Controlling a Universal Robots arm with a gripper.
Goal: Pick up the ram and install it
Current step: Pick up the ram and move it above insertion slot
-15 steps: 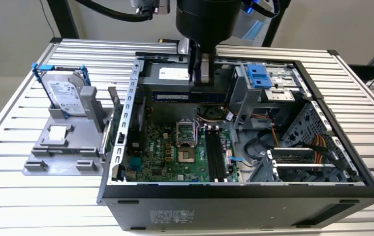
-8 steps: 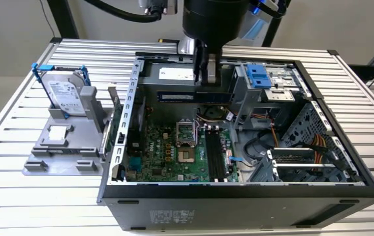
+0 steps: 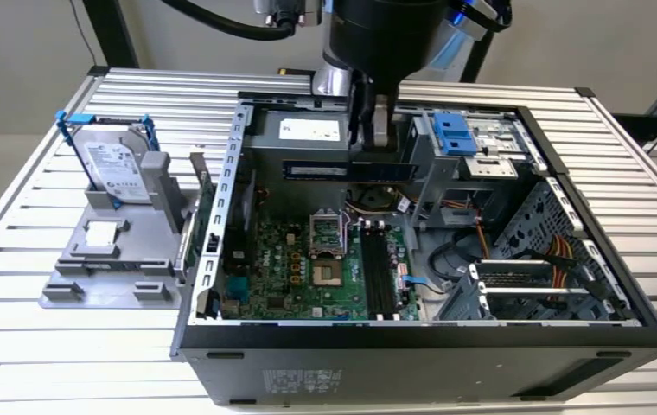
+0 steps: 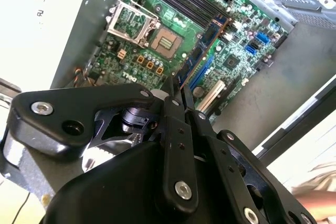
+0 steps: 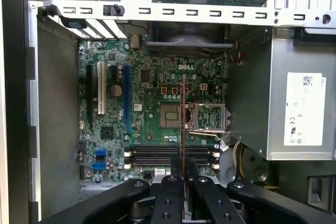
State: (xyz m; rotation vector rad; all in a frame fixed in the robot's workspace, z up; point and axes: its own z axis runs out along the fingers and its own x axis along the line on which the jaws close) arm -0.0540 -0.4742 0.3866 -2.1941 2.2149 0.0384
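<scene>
A robotics lab or test workshop: a ribbed silver aluminium-profile tabletop (image 3: 52,363) carries an opened black desktop computer case (image 3: 421,363) (green motherboard (image 3: 305,268) bare) and, near its edge on the exterior view's left, a grey plastic parts fixture (image 3: 110,259).

Open computer case (image 3: 421,363) with motherboard (image 3: 294,264) on slatted table (image 3: 52,354); hard drive (image 3: 115,164) in grey stand (image 3: 104,268) beside.

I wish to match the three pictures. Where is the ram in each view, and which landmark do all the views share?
Exterior view: the ram is held level by the gripper over the open computer case.
First wrist view: it is edge-on, a thin strip running out from the gripper.
Second wrist view: it is edge-on again, slanting away from the gripper.
Shared landmark: the processor socket.
</scene>
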